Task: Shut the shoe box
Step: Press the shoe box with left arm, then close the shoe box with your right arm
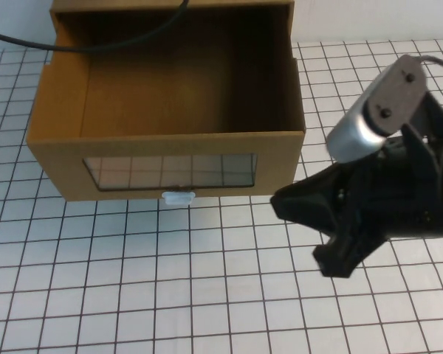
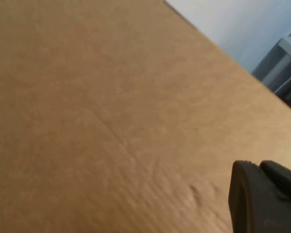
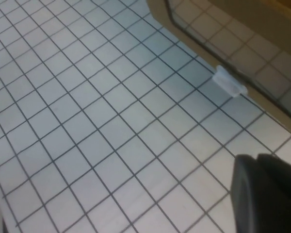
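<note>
Shoe box (image 1: 170, 96) being shown open-topped, brown, window over white pull tab (image 1: 179, 197). Right gripper (image 1: 310, 232) being held beside front corner, over gridded table (image 1: 170, 295); left gripper (image 2: 264, 199) being moved near cardboard.

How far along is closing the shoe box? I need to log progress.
Nothing looks done: the shoe box stands open at the top, interior visible. In hand: the right tool hovers over the gridded table, right of the white pull tab, touching nothing. The left tool moves close to cardboard. Closing remains.
</note>
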Action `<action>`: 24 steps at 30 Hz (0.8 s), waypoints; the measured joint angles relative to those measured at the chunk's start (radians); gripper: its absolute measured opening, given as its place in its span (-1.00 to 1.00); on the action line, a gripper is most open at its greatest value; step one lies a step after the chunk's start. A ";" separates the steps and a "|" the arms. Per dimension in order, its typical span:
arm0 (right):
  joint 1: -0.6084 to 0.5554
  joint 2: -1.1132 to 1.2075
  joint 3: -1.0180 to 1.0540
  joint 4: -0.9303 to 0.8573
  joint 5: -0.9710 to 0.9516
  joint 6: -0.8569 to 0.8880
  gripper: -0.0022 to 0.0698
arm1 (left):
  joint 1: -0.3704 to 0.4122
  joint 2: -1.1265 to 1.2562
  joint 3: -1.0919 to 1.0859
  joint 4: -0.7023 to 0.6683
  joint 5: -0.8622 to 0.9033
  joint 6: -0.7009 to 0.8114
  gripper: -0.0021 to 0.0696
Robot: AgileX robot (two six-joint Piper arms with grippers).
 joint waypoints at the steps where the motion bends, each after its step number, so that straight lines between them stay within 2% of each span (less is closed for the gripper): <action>1: 0.025 0.015 0.000 0.000 -0.032 -0.004 -0.98 | 0.000 0.036 -0.024 0.000 0.009 -0.006 -0.95; 8: 0.172 0.197 -0.016 0.011 -0.266 -0.015 -0.98 | 0.000 0.142 -0.091 -0.046 0.037 -0.054 -0.95; 12: 0.234 0.345 -0.112 0.013 -0.308 -0.058 -0.98 | 0.000 0.146 -0.095 -0.046 0.035 -0.056 -0.95; 24: 0.250 0.696 -0.453 -0.054 -0.358 -0.101 -0.98 | 0.000 0.148 -0.095 -0.046 0.032 -0.041 -0.95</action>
